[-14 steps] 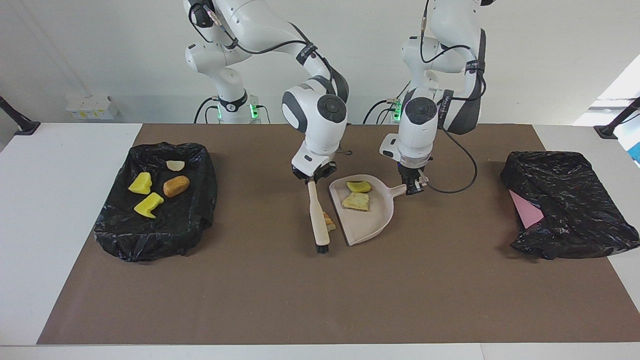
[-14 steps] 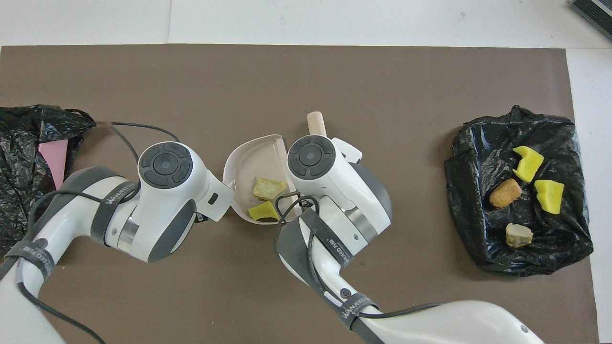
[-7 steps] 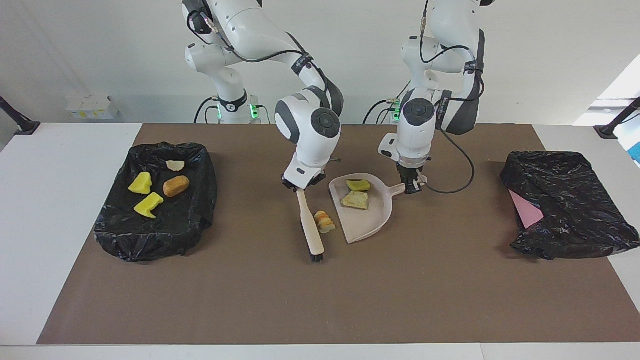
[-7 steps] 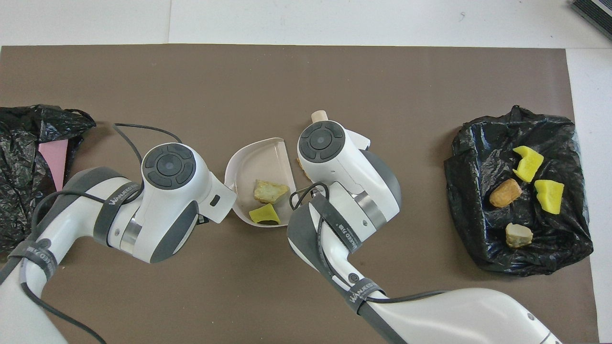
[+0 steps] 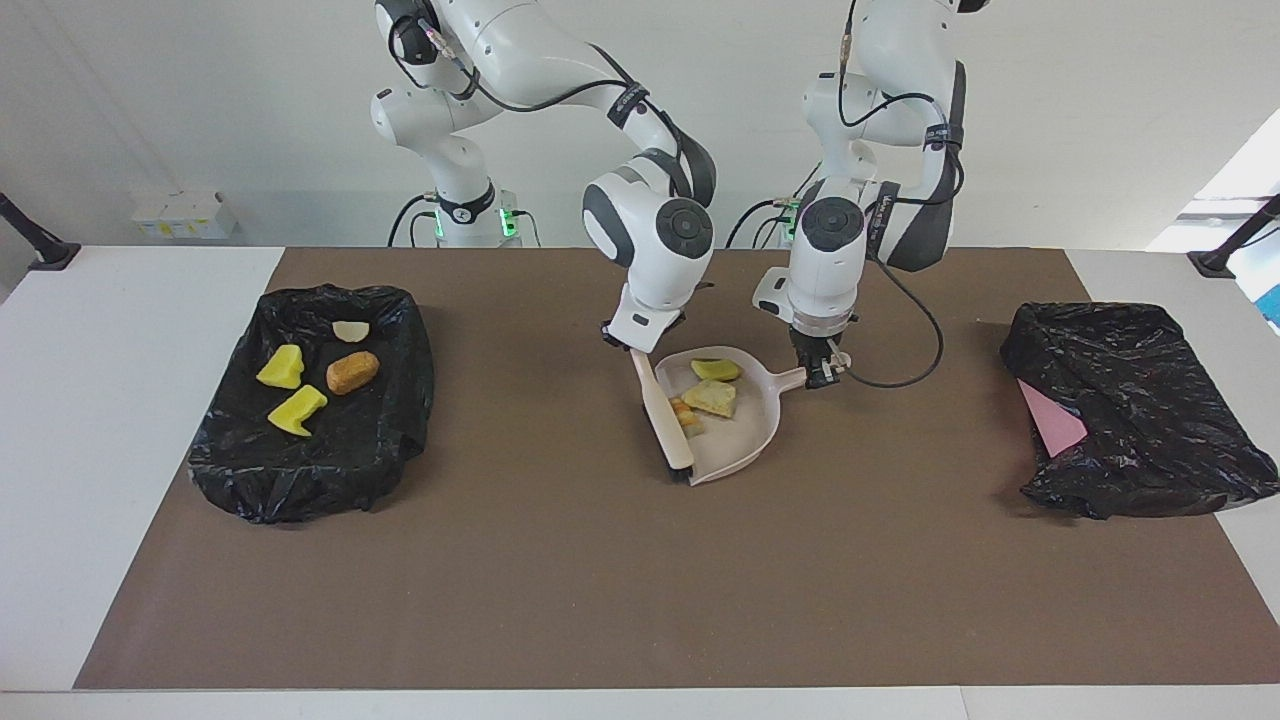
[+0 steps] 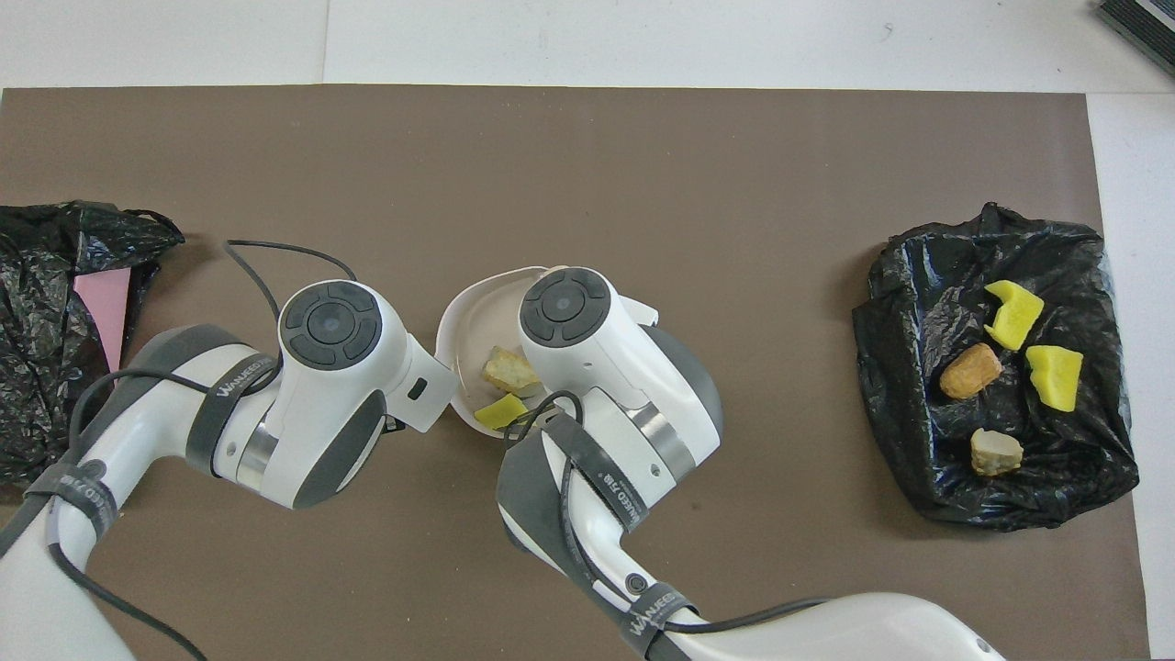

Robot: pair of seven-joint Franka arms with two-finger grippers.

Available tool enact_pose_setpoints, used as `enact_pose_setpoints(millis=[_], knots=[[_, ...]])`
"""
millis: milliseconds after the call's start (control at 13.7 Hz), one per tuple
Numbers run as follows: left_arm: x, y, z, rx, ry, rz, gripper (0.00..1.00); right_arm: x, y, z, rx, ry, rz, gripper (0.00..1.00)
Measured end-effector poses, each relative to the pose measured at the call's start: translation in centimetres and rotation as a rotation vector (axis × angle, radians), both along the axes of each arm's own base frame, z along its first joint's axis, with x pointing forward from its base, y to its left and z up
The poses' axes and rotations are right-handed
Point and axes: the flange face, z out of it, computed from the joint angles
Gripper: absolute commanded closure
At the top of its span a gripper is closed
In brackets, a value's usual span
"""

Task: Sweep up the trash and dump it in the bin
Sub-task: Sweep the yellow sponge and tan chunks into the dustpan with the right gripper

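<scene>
Nearest the robots, both end effectors are busy. The left end effector (image 5: 822, 375) is clamped on the handle of the dustpan (image 5: 745, 432), around the middle of the table (image 5: 120, 400). The right end effector (image 5: 636, 348) is closed around the top of the brush (image 5: 665, 425), just over the pan's rim.

Moving out, three bits of trash sit in the pan: a yellow sponge bit (image 5: 716, 369) nearest the handle, then a beige lump (image 5: 712, 399), then a small orange-brown roll piece (image 5: 684, 412) right up against the brush. The bristle end is down at the pan's open lip.

Over by the table edge at the right arm's end, the bag-lined bin (image 5: 330, 470) holds four pieces: a pale chunk (image 5: 350, 330), a bread roll (image 5: 352, 372), a yellow wedge (image 5: 282, 367) and a second yellow wedge (image 5: 297, 410). The other black bag (image 5: 1140, 400), by the left arm's edge, only shows a pink sheet (image 5: 1050, 420).

So I'd say the sweeping looks basically done, since I can't spot anything loose on the brown mat (image 5: 600, 600). What's left is carrying the pan to the bin and tipping those three in without spilling.
</scene>
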Motion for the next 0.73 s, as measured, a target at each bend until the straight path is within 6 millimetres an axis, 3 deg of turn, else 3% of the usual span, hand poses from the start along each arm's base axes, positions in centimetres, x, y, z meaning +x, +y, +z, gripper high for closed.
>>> enact_pose_setpoints(millis=[291,510,728], knots=[[0.1,-0.1,-0.1,-0.021,-0.009,0.004,1.00,-0.2,0.4,0.7,0.036,0.018,-0.062,1.00],[0.5,0.8,-0.2,-0.072,0.014,0.017,1.00,0.1,-0.7,4.2,0.054,-0.011,-0.084,1.00],[1.7,3.4,-0.2,-0.121,0.032,-0.007,1.00,-1.2,-0.9,7.3,0.047,-0.017,-0.121,1.00]])
